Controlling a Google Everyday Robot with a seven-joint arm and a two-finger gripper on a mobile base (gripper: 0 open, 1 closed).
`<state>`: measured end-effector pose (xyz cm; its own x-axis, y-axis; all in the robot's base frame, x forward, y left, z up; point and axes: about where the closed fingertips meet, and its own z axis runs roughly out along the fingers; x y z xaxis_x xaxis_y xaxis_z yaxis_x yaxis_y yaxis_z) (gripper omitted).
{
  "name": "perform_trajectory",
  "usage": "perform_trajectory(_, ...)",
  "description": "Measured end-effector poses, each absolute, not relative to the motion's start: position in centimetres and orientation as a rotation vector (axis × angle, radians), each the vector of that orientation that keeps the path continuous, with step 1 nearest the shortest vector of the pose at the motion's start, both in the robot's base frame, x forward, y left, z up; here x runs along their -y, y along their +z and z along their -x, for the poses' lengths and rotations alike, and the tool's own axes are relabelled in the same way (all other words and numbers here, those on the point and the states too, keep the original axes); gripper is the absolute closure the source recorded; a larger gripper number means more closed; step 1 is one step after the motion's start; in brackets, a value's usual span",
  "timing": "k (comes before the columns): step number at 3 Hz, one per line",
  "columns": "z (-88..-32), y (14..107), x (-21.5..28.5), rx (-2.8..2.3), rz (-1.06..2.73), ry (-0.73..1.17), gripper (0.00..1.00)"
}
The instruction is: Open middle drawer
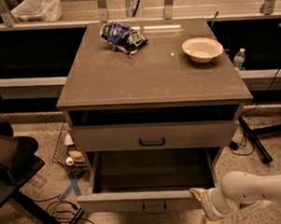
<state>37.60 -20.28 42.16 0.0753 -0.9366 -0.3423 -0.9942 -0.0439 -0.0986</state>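
The middle drawer (pixel 135 201) is the low-fronted one with a small black bar handle (pixel 154 207). It stands pulled well out from the cabinet, and its inside lies in shadow. My gripper (pixel 198 192) is at the top edge of the drawer's front panel, right of the handle. Its white arm (pixel 256 189) comes in from the lower right. Above it, the taller-fronted drawer (pixel 153 135) with the same black handle is closed.
The cabinet top (pixel 152 71) carries a blue snack bag (pixel 123 36) and a white bowl (pixel 202 49). A dark chair (pixel 12 161) stands at the left. A wire basket with clutter (pixel 70 152) and cables lie on the floor. A black stand leg (pixel 255 139) is at the right.
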Motion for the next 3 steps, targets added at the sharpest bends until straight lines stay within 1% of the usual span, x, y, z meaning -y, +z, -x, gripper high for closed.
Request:
perform_trajectory(1, -37.06, 40.63, 20.14, -1.942, 2.055, 0.311, 0.49)
perform_trajectory(3, -37.04, 41.24, 20.16, -1.943, 2.055, 0.311, 0.96)
